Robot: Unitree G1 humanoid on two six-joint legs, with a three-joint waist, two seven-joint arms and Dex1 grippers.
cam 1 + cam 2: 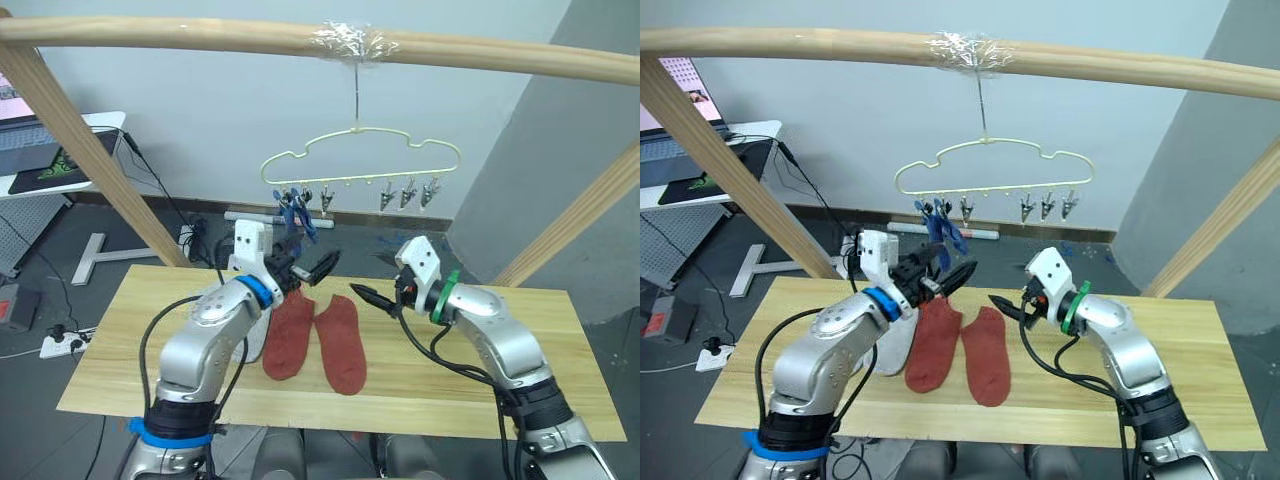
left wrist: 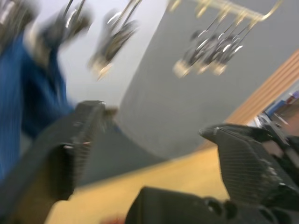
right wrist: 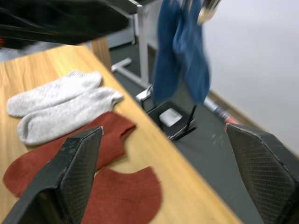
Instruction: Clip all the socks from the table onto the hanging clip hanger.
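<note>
The pale yellow clip hanger (image 1: 360,158) hangs from the rail by its hook, with two blue socks (image 1: 297,215) clipped at its left end and several grey clips (image 1: 405,195) free. Two rust red socks (image 1: 342,342) lie side by side on the table (image 1: 500,370). Light grey socks (image 3: 60,100) lie left of them, partly under my left arm. My left gripper (image 1: 308,265) is open and empty, raised just below the blue socks. My right gripper (image 1: 376,277) is open and empty above the table, right of the red socks.
A thick wooden rail (image 1: 200,35) spans the top, with slanted wooden posts (image 1: 90,150) at both sides. A white desk with a laptop (image 1: 40,150) stands at far left. Cables and a power strip (image 1: 60,345) lie on the floor.
</note>
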